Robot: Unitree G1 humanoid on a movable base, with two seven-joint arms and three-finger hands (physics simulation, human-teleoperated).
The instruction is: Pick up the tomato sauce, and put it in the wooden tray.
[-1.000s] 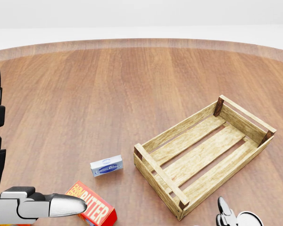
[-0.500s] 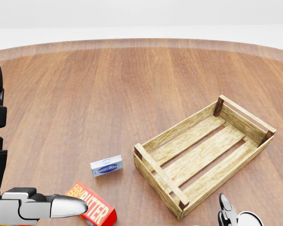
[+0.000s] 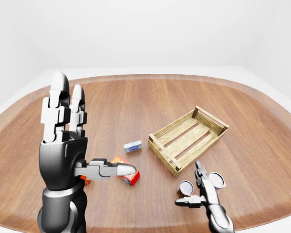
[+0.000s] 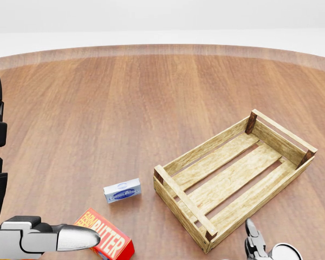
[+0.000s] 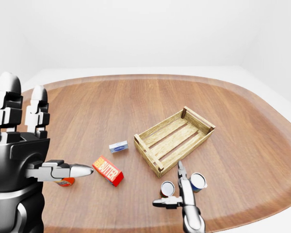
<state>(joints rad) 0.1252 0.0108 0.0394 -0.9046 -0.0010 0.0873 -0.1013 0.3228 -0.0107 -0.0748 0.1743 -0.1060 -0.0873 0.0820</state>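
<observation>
Right hand (image 5: 180, 196) hovered low at the table's near edge, fingers spread, thumb out sideways, nothing in its grasp. It sat between two small round tins: a dark-sided tin with a silver lid (image 5: 167, 188), just left of the fingers, and a blue-sided tin with a pale lid (image 5: 198, 181), just right. Labels too small to read; the dark, reddish one was probably the tomato sauce, but that is a guess. Both stood upright, just off the near corner of the slatted wooden tray (image 5: 173, 138), which held nothing.

Left hand (image 3: 68, 141) was raised, fingers straight up, thumb out, holding nothing. Below its thumb lay a red butter box (image 5: 107, 170); a small blue-white carton (image 5: 119, 146) sat nearer the tray. An orange thing (image 5: 66, 182) peeked from under the left thumb, identity unclear.

Handling judgement: rigid metal tin, smooth sides, likely slippery, moderately heavy for its size, not fragile. Best taken round the cylindrical wall at mid-height, thumb opposing two fingers. Neighbouring tin was near; knocking it was a risk.
</observation>
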